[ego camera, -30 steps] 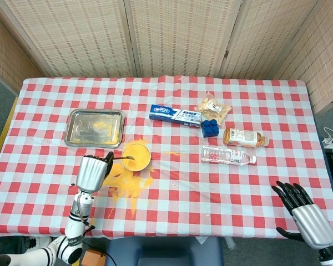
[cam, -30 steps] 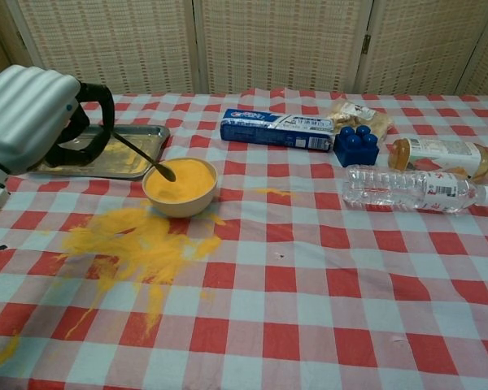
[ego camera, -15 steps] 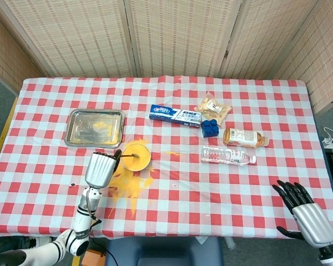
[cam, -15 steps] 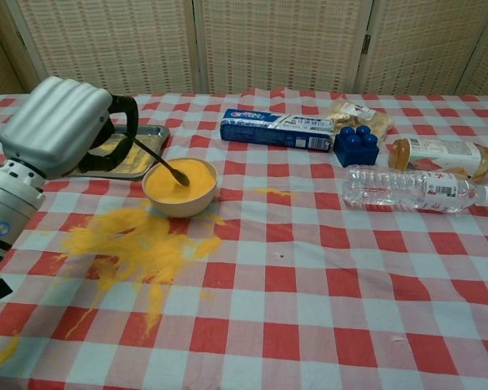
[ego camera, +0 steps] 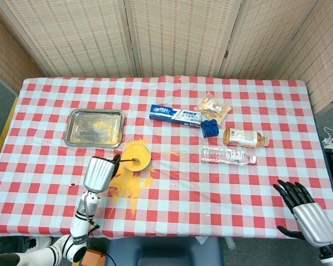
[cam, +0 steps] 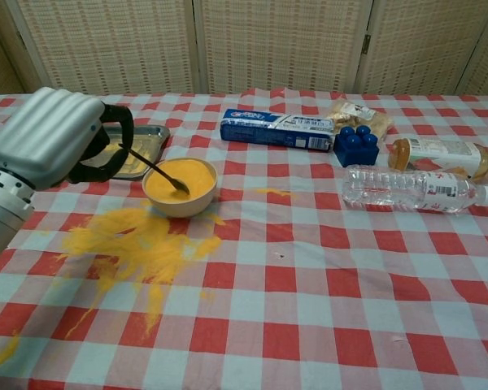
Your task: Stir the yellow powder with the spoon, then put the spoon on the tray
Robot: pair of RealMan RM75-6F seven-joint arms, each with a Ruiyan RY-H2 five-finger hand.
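Observation:
A cream bowl (ego camera: 136,155) (cam: 180,187) full of yellow powder stands near the table's left middle. My left hand (ego camera: 99,173) (cam: 55,139) grips the dark handle of a spoon (cam: 158,169) (ego camera: 127,160), and the spoon's bowl dips into the powder. The silver tray (ego camera: 95,127) (cam: 135,152) lies just behind and left of the bowl, dusted with yellow powder. My right hand (ego camera: 308,218) hovers at the table's near right corner, fingers spread, holding nothing; only the head view shows it.
Spilled yellow powder (cam: 138,248) (ego camera: 129,185) covers the cloth in front of the bowl. Behind and to the right lie a toothpaste box (cam: 276,130), a snack bag (cam: 359,114), a blue block (cam: 357,145), a tea bottle (cam: 443,156) and a water bottle (cam: 415,188).
My left hand shifted slightly right toward the bowl and sank a little. The spoon's tip shifted within the powder. My right hand stayed put.

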